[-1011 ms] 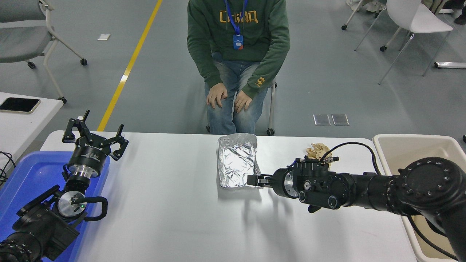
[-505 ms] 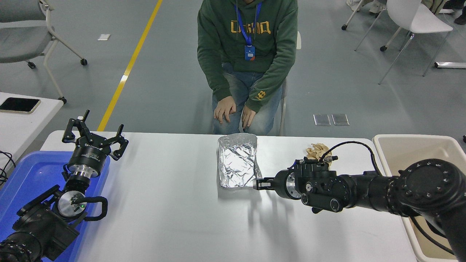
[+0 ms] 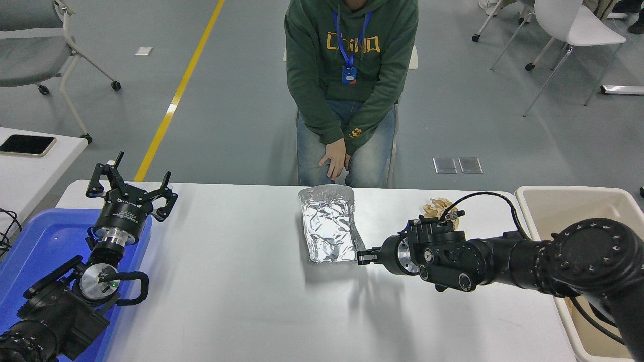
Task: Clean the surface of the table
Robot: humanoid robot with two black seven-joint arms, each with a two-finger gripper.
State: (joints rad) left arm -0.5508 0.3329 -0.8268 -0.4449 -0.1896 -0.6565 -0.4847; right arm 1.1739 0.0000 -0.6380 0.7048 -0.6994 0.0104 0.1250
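The table surface (image 3: 241, 291) is a wide white top. On it lies a crumpled silver foil bag (image 3: 329, 226), near the far edge at the middle. My right gripper (image 3: 363, 257) comes in low from the right, fingers closed on the bag's near right corner. A crumpled tan paper wad (image 3: 436, 205) lies behind the right wrist, partly hidden by its cable. My left gripper (image 3: 132, 190) stays parked at the lower left, open, above the table's left end.
A blue bin (image 3: 35, 241) sits under the left arm. A beige bin (image 3: 553, 201) stands off the table's right end. A person in a green hoodie (image 3: 352, 45) sits at the far side. A side table (image 3: 30, 171) holds a black phone (image 3: 26, 145).
My right gripper moved slightly down and to the right; the foil bag's near end followed and the bag turned slightly. The person shifted to the right.
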